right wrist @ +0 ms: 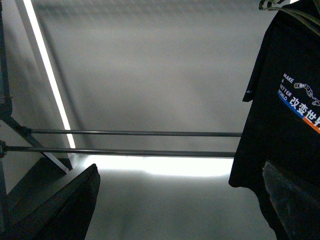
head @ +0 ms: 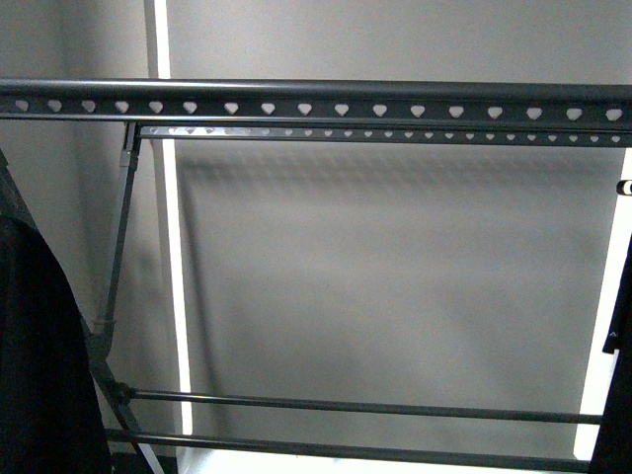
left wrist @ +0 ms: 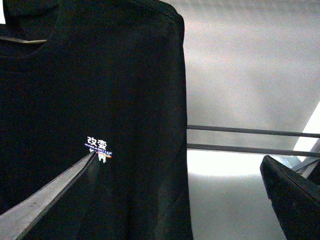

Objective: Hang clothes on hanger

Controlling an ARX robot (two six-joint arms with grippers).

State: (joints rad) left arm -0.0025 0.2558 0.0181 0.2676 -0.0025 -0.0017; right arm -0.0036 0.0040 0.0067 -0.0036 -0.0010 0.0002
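The dark grey rack's top rail [head: 316, 107] with heart-shaped holes runs across the front view, and no gripper shows there. Black cloth hangs at that view's left edge [head: 39, 346] and right edge [head: 620, 395]. In the left wrist view a black T-shirt [left wrist: 90, 100] with a small white, blue and orange print hangs close in front. My left gripper [left wrist: 179, 159] is open and empty, one finger [left wrist: 45, 195] across the shirt's front. In the right wrist view a black T-shirt [right wrist: 285, 115] printed "MAKE A BETTER WORLD" hangs to one side. My right gripper [right wrist: 180, 167] is open and empty.
A second pierced rail [head: 395, 133] lies behind the top one. A slanted leg [head: 117, 247] stands at the left. Two low crossbars [head: 365, 405] span the rack; they also show in the left wrist view [left wrist: 250, 131] and the right wrist view [right wrist: 135, 133]. A grey wall is behind.
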